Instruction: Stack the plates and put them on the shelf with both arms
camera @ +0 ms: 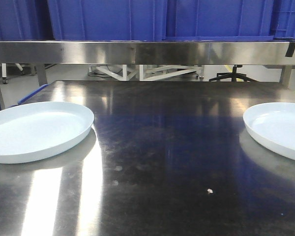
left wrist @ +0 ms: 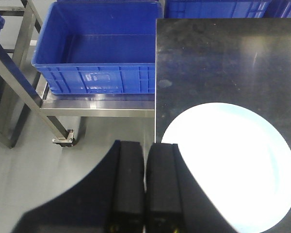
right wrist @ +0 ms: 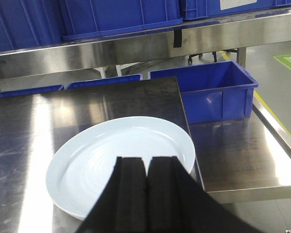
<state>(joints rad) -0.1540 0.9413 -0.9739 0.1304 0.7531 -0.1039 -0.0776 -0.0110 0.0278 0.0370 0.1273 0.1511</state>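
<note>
Two pale bluish-white plates lie on the steel table. The left plate (camera: 37, 129) sits at the table's left edge and also shows in the left wrist view (left wrist: 233, 165). The right plate (camera: 280, 129) sits at the right edge and also shows in the right wrist view (right wrist: 121, 155). My left gripper (left wrist: 145, 145) is shut and empty, above the table's edge beside the left plate. My right gripper (right wrist: 146, 160) is shut and empty, hovering over the near part of the right plate. Neither gripper shows in the front view.
A steel shelf (camera: 147, 51) runs across the back above the table (camera: 167, 162), carrying blue bins (camera: 108, 19). A blue crate (left wrist: 99, 53) sits on a low rack left of the table. Another blue crate (right wrist: 208, 94) sits on a rack to the right.
</note>
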